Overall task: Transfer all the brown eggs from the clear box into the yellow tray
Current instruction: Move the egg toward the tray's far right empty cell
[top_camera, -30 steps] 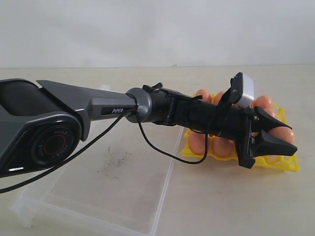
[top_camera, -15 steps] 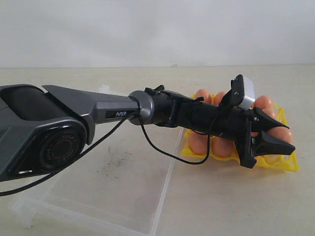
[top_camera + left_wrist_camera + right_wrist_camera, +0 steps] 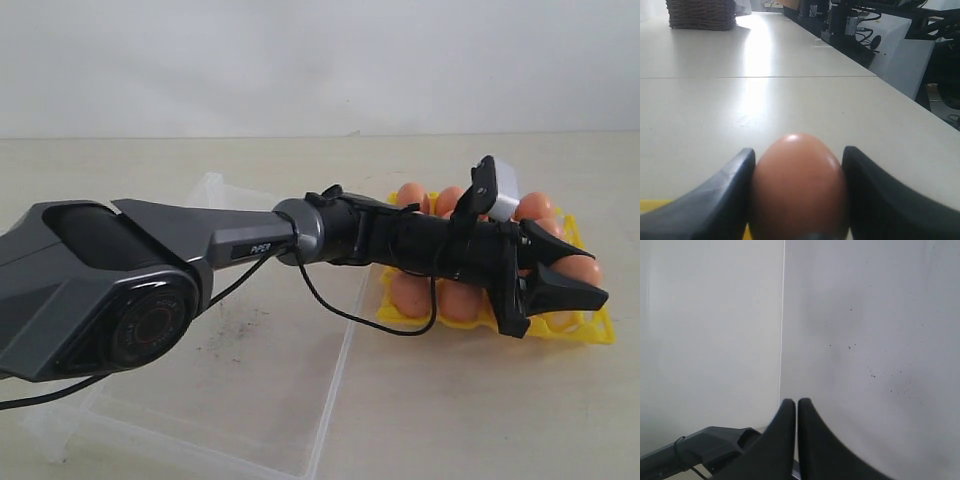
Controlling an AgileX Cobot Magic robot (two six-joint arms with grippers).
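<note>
My left gripper (image 3: 584, 272) reaches from the left across the yellow tray (image 3: 592, 337) and is shut on a brown egg (image 3: 578, 268) at the tray's right end. In the left wrist view that brown egg (image 3: 797, 187) fills the gap between both fingers (image 3: 735, 185), with a sliver of yellow below. Several more brown eggs (image 3: 411, 196) sit in the tray's cups, partly hidden by the arm. The clear box (image 3: 331, 398) lies at the left; no egg shows on its visible floor. My right gripper (image 3: 797, 403) is shut on nothing and faces a white wall.
A wicker basket (image 3: 701, 14) stands far off on the table, and dark equipment (image 3: 850, 22) lines the table's far side. The left arm's grey body (image 3: 110, 290) covers much of the box. A dark arm part (image 3: 705, 445) shows in the right wrist view.
The left arm has slid a little to the right along with the tray, still gripping the egg. The right gripper has moved a little.
</note>
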